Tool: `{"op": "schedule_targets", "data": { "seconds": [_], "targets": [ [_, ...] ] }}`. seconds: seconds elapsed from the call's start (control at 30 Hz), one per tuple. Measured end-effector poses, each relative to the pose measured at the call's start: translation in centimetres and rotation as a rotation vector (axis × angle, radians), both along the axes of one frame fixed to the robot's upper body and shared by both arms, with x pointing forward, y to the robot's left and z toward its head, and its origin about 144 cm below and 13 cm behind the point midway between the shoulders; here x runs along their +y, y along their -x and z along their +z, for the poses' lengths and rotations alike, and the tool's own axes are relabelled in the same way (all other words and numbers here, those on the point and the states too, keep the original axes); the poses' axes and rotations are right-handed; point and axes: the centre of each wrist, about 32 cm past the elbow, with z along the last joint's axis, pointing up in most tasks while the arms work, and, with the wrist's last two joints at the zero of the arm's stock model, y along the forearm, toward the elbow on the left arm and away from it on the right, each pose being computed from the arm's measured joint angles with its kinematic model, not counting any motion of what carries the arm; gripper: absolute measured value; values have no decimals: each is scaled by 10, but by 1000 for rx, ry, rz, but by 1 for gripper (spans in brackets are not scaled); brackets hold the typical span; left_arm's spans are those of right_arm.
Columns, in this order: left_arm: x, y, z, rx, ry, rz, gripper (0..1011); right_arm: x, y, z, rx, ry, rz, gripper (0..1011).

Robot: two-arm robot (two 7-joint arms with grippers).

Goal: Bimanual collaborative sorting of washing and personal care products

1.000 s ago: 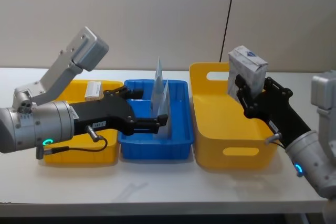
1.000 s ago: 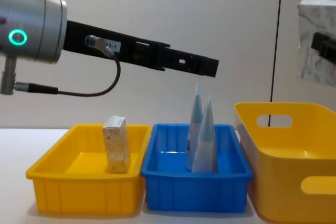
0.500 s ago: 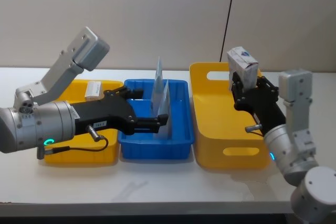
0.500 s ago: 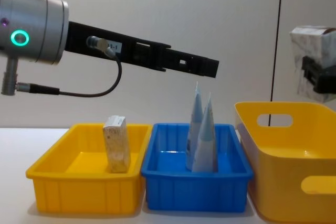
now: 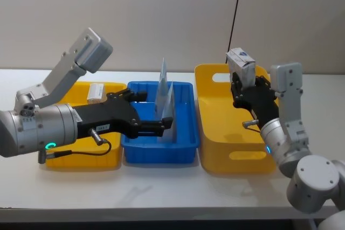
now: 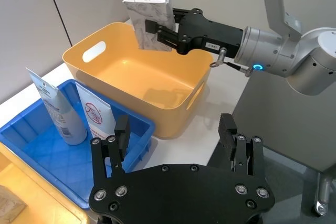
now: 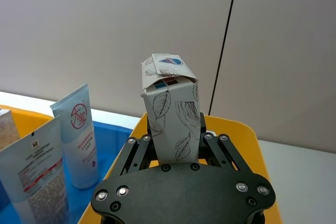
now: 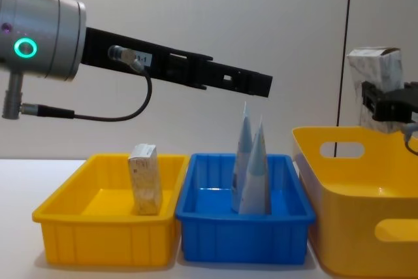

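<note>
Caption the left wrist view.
Right end effector holds the leaf-printed white pack above the large yellow bin; open left end effector hovers above the blue bin.

We can read little. A small white label (image 8: 140, 59) on the black part of the left arm (image 8: 46, 31) ends in what looks like "3-1"; its first characters escape us. Each of the pale blue tubes (image 7: 79, 140) bears a red ring sign (image 7: 78, 120) around a single red character, and the lines printed beneath are too small to read. The white pack (image 7: 170, 124) shows a blue emblem (image 7: 170, 61) on its top flap, with no lettering we can make out.
</note>
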Motion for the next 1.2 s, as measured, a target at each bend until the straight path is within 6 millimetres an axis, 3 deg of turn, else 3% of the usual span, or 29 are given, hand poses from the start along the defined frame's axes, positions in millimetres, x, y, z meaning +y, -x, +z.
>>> {"op": "schedule_targets", "data": {
  "seconds": [0.47, 0.83, 1.1, 1.2],
  "targets": [
    [0, 0, 0, 0, 0, 1, 1001, 2, -10, 6, 29, -2, -6, 363],
    [0, 0, 0, 0, 0, 1, 1001, 3, -13, 8, 38, -3, -8, 769],
    [0, 0, 0, 0, 0, 1, 1001, 3, -13, 9, 40, -4, -8, 975],
    [0, 0, 0, 0, 0, 1, 1001, 3, -14, 9, 41, -4, -8, 1003]
  ]
}}
